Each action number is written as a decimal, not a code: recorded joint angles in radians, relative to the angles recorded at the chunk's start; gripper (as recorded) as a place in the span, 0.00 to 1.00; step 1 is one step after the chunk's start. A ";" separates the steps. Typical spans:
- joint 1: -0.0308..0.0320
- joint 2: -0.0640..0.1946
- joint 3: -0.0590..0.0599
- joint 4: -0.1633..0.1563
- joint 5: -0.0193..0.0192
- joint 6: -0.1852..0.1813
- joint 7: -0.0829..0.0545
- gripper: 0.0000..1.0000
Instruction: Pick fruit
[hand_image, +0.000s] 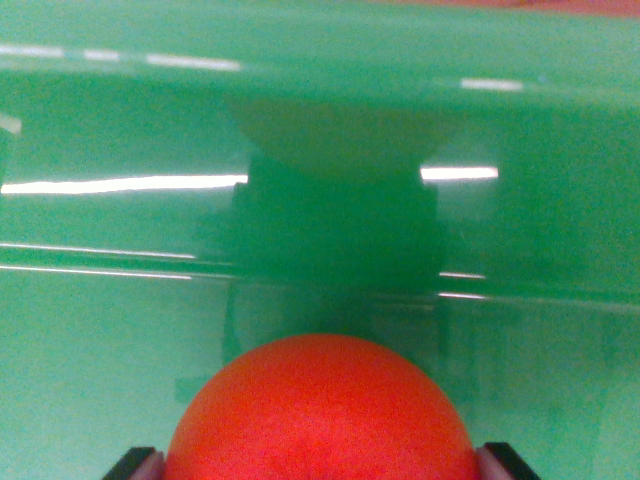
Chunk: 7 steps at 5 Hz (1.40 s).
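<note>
Wrist view, close range. A round orange-red fruit (320, 415) fills the lower centre of the frame, its smooth, matte upper surface forming a dome that is cut off by the bottom edge. The claw (320, 462) sits astride the fruit: one dark fingertip (137, 463) shows at the fruit's flank toward the wrist view's left, and the other appears at the flank toward the wrist view's right. Each tip lies directly against the side of the fruit with no visible gap, so the claw is pinching the fruit between its two tips.

Behind and around the fruit lies a glossy green bin (110, 120). Its floor spreads beneath and to either side of the fruit, and its far wall rises above the fruit across the full width of the frame. Bright white streaks of reflected light (125, 184) run horizontally along the wall on both sides of the fruit's vertical axis. Directly above the fruit, the shiny wall carries a dark, blurred reflection (340, 215) of a block-like shape topped by a paler rounded patch. Along the top edge, above the bin's rim, a thin reddish strip (520, 6) is visible; what it belongs to cannot be told.
</note>
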 joint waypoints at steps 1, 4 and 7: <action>0.0000 0.000 0.000 0.000 0.0000 0.000 0.000 1.00; 0.0003 -0.021 0.000 0.035 -0.0009 0.057 0.001 1.00; 0.0004 -0.034 0.000 0.057 -0.0014 0.091 0.001 1.00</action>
